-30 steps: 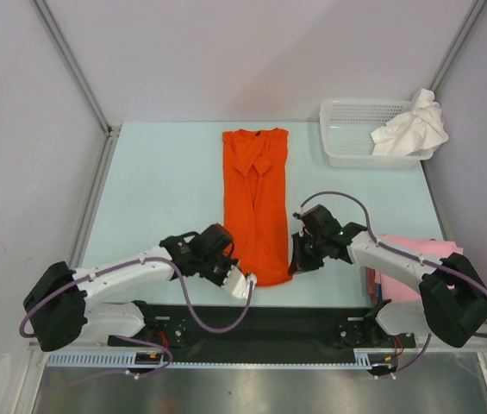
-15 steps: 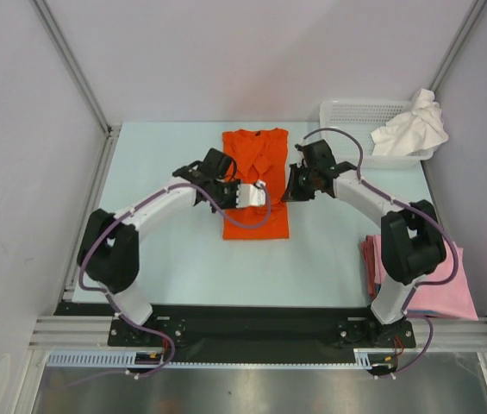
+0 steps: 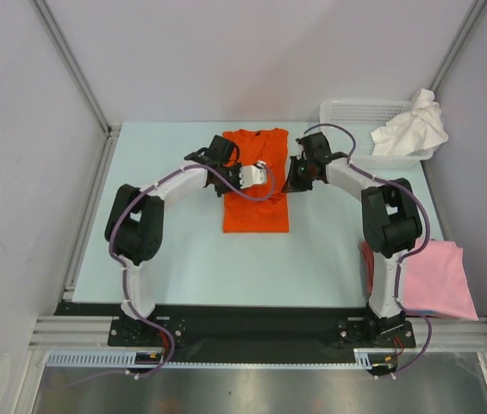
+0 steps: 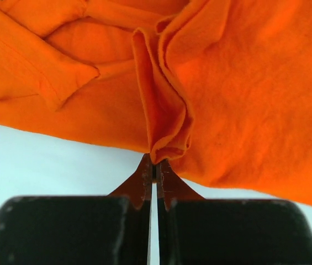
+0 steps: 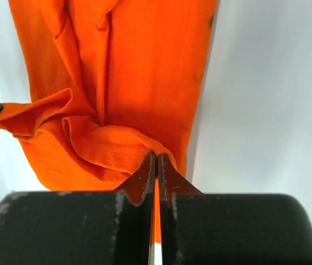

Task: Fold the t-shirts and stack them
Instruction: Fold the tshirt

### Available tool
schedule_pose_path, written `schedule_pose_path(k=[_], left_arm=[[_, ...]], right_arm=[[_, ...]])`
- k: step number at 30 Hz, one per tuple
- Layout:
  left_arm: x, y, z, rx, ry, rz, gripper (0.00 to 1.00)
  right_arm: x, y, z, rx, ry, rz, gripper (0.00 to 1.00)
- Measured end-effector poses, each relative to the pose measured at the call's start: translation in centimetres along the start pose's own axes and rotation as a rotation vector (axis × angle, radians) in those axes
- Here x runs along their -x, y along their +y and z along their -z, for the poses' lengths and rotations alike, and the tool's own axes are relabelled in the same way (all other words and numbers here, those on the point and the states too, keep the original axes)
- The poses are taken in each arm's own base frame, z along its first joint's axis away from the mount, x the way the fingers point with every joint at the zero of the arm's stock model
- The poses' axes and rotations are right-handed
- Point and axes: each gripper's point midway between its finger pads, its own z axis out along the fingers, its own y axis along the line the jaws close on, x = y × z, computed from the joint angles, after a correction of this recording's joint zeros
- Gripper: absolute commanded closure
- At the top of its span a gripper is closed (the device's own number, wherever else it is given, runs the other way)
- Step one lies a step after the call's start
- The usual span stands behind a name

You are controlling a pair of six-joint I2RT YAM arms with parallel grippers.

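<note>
The bright orange t-shirt (image 3: 256, 211) lies mid-table, folded over on itself lengthways, its near half doubled toward the collar. My left gripper (image 3: 257, 175) is shut on a bunched edge of the orange cloth, seen close in the left wrist view (image 4: 156, 163) with the shirt (image 4: 244, 110) above the jaws. My right gripper (image 3: 293, 178) is shut on the shirt's other edge; the right wrist view (image 5: 156, 156) shows the orange cloth (image 5: 144, 66) pinched between its tips. A white t-shirt (image 3: 411, 128) hangs out of the basket. Pale pink t-shirts (image 3: 437, 280) lie at the right near side.
The white lattice basket (image 3: 346, 142) stands at the back right. Both arms reach far over the table, one on each side of the orange shirt. Grey walls close in the table on the left, back and right.
Both grippers have carried the orange shirt's near hem away from the table's near edge toward the collar, doubling the shirt over. The shirt now looks about half as long.
</note>
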Motion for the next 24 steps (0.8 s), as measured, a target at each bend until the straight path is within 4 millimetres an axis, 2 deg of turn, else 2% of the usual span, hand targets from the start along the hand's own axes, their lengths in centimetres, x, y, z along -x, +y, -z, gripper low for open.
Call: schedule_pose_path(k=[2, 3, 6, 10, 11, 14, 17, 19, 21, 22, 23, 24], left_arm=[[-0.1, 0.6, -0.7, 0.01, 0.005, 0.011, 0.99], [-0.3, 0.8, -1.1, 0.018, 0.012, 0.018, 0.94], [-1.3, 1.3, -1.7, 0.04, 0.047, 0.04, 0.8], [-2.5, 2.3, -2.4, 0.095, 0.105, 0.116, 0.67], [-2.6, 2.7, -2.5, 0.11, 0.114, 0.135, 0.59], [-3.1, 3.8, -2.4, 0.158, 0.13, 0.226, 0.5], [-3.2, 5.5, -1.4, 0.217, 0.121, 0.344, 0.5], [-3.1, 7.0, -0.4, 0.26, 0.096, 0.431, 0.5], [-3.2, 8.4, 0.5, 0.3, 0.068, 0.515, 0.5], [-3.2, 8.5, 0.8, 0.299, 0.054, 0.545, 0.5], [-3.2, 8.3, 0.9, 0.286, 0.038, 0.569, 0.51], [-3.3, 7.9, 0.9, 0.269, 0.027, 0.59, 0.51]], right_arm=[[0.2, -0.2, -0.4, -0.001, 0.002, -0.006, 0.85], [0.4, -0.4, -0.6, -0.003, -0.002, -0.011, 0.71], [0.9, -1.1, -0.8, -0.019, -0.015, -0.034, 0.59], [2.4, -2.6, -0.4, -0.049, -0.055, -0.064, 0.53], [2.8, -3.0, -0.3, -0.058, -0.067, -0.067, 0.54], [4.2, -3.9, 0.5, -0.086, -0.111, -0.064, 0.55], [4.8, -3.5, 2.0, -0.093, -0.154, -0.031, 0.56], [4.2, -2.4, 3.3, -0.076, -0.17, 0.004, 0.58], [3.5, -1.2, 4.1, -0.047, -0.174, 0.039, 0.65], [3.1, -0.4, 4.2, -0.027, -0.172, 0.056, 0.7], [2.8, 0.3, 4.2, -0.006, -0.168, 0.07, 0.8], [2.6, 0.9, 4.1, 0.016, -0.162, 0.079, 0.84]])
